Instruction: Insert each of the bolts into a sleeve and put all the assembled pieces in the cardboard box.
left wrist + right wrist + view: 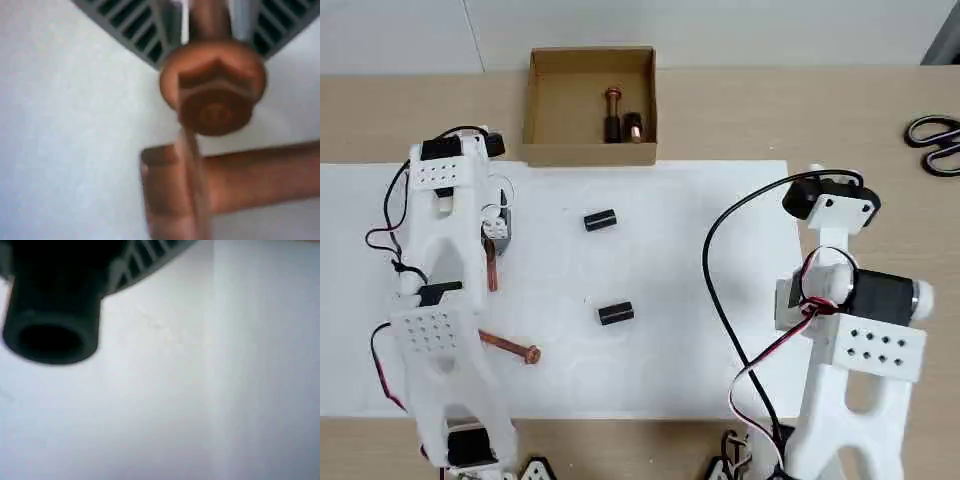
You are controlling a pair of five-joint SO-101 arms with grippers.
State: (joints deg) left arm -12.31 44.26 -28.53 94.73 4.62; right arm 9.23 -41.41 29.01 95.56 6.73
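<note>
Two loose sleeves [600,220] [615,313]: apart on the white sheet [720,380].
Left gripper [496,228]: clamped on a bolt [212,87].
Right gripper [790,303]: clamped on a black sleeve [50,315].
Second bolt [510,347]: on the sheet.
Cardboard box [542,100]: two assembled pieces [620,118] inside.

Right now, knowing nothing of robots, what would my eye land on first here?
The left fingers grip a copper-coloured hex-head bolt, with a second copper bolt lying nearby on the white sheet. The right fingers hold a black cylindrical sleeve. At the table's far side, a brown cardboard box already holds assembled pieces.
</note>
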